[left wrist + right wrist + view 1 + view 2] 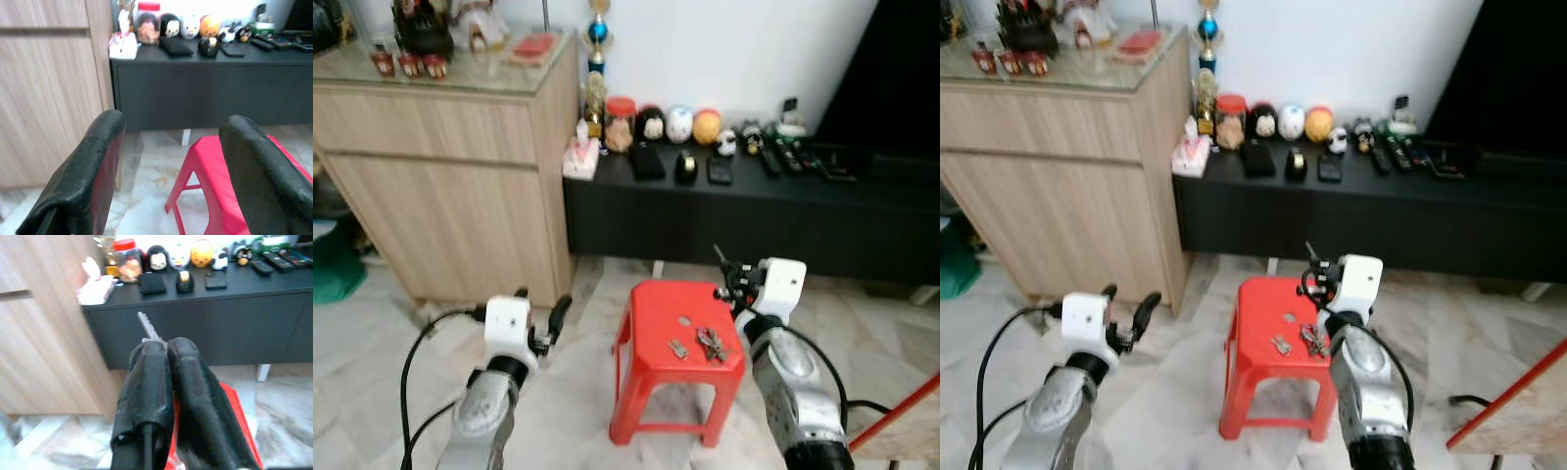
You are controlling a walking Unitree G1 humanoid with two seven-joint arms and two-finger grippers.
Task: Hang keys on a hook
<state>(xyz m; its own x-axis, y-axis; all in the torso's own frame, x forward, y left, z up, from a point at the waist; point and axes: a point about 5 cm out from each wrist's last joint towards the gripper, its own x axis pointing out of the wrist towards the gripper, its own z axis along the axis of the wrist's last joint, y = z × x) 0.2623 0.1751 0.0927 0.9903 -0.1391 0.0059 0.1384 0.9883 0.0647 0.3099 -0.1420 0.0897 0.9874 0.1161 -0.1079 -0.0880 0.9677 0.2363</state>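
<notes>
**Plastic, metal, wood grain and stone**

The red moulded plastic stool (677, 338), low in the centre of the frame, has a smooth, faintly glossy seat. On it lie small grey metal keys (710, 344) with a dull shine. A silvery metal key blade (146, 325) juts from between the matt, slightly grainy black rubber fingers of the right gripper (164, 348). The left gripper (171, 161) has the same matt black pads. At upper left, the pale wood-grain cabinet (440, 176) looks satin-smooth under a glossy glass top (460, 73). The long black TV bench (754, 211) is matt. The pale marble-patterned floor tiles (372, 343) are polished.
</notes>
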